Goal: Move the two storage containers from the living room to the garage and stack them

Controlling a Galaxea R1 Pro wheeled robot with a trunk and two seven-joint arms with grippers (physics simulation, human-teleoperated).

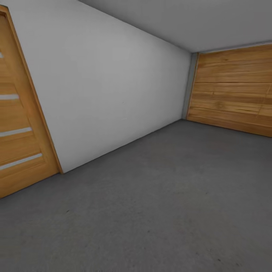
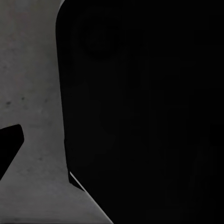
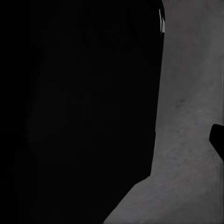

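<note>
1. Robot's in the garage right now: head view shows dark grey concrete floor (image 1: 158, 211), a pale grey wall (image 1: 109, 87), a wooden door (image 1: 19, 124) at the left and a wide wooden panel door (image 1: 234, 90) at the far end. Can't spot either storage container from here, so I can't say where they are.

2. Both wrist views are mostly a big black shape close to the lens with a strip of concrete beside it. Left tool and right tool: honestly can't tell whether they're open or shut, or holding anything.

3. Biggest risk imo: if there's nothing in hand, this is a wasted trip, and it'd need to go back to the living room.

4. If something is being carried, it's sitting outside the head view, so a slipping grip could go unnoticed until it drops.

5. Driving with the head aimed this high, the base could clip that left door frame or the wall on a turn.

6. Placement spot looks open, but setting a bin too near the wall would make stacking the second one awkward.
</note>
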